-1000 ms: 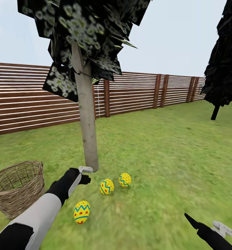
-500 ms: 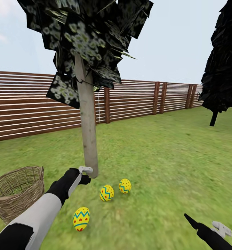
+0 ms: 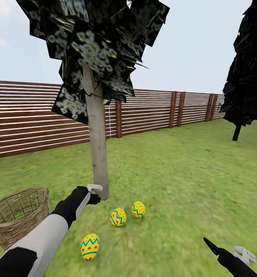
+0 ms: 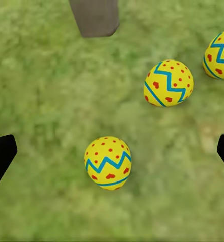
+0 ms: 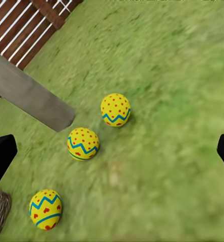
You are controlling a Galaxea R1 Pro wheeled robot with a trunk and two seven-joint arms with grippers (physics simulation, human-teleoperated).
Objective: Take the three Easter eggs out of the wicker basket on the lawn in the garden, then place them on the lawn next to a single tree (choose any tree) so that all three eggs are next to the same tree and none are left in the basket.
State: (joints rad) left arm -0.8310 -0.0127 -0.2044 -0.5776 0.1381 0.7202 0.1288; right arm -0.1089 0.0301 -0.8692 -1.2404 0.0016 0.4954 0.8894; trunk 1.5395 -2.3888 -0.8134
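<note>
Head view: the whole picture sits a little lower than half a second ago, so the camera has tilted; the things on the grass keep their places relative to the tree (image 3: 98, 154). All three Easter eggs lie on the lawn (image 3: 182, 173) just beside the foot of the pale trunk: one egg (image 3: 138, 209) nearest the trunk's right side, a second egg (image 3: 118, 217) close to it, and a third egg (image 3: 90, 246) farther out from the trunk toward the robot. The wicker basket (image 3: 18, 215) stands left of the tree, apart from the eggs, and no egg shows inside it. The left gripper (image 3: 94, 193) hovers close to the trunk's base as before; its jaws cannot be told here. The right gripper (image 3: 236, 256) hangs low, well away from the tree. A slatted wooden fence (image 3: 151, 109) runs behind the tree.

Left wrist view: the dark fingertips (image 4: 1, 156) stand wide apart, jaws open and empty, above the grass with eggs below.

Right wrist view: the jaws are likewise spread open and empty, the three eggs lying in a slanting line past the trunk's foot.
</note>
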